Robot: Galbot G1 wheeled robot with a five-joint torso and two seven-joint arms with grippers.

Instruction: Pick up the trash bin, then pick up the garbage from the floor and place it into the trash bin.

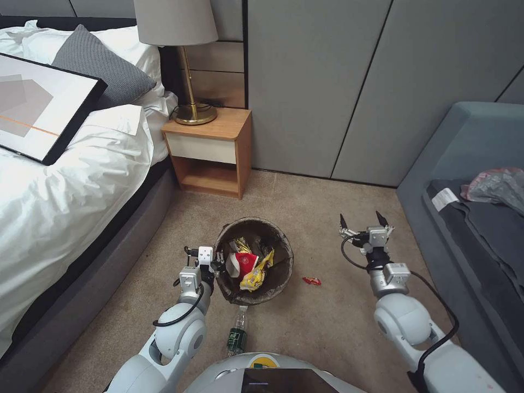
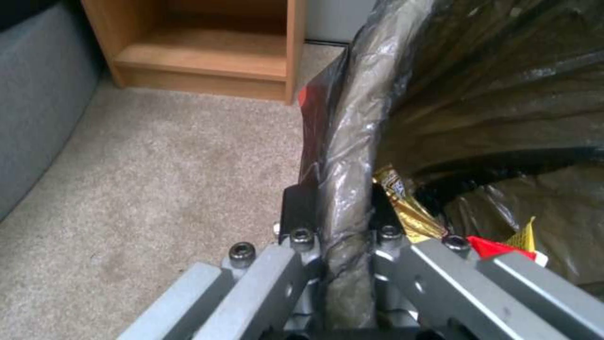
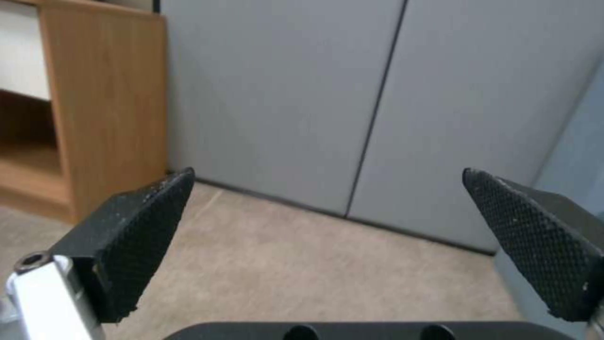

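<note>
The left gripper (image 2: pixel 337 222) has its jaws pinched tight on the trash bin (image 1: pixel 254 261) rim, keeping it by the floor litter, e.g. red wrapper (image 1: pixel 311 281) & bottle (image 1: pixel 237 333), while the right gripper (image 1: pixel 364 220) hangs w/ jaws wide, holding nothing.

Open carpet to the right of the bin, furniture closing both sides

The carpet (image 1: pixel 327 218) between the trash bin (image 1: pixel 254 261) and the sofa (image 1: pixel 464 180) lies bare but for a small red wrapper (image 1: pixel 311 281); the bed (image 1: pixel 71 180) and nightstand (image 1: pixel 210 150) wall the left, a green-labelled bottle (image 1: pixel 237 333) lies just before the bin
</note>
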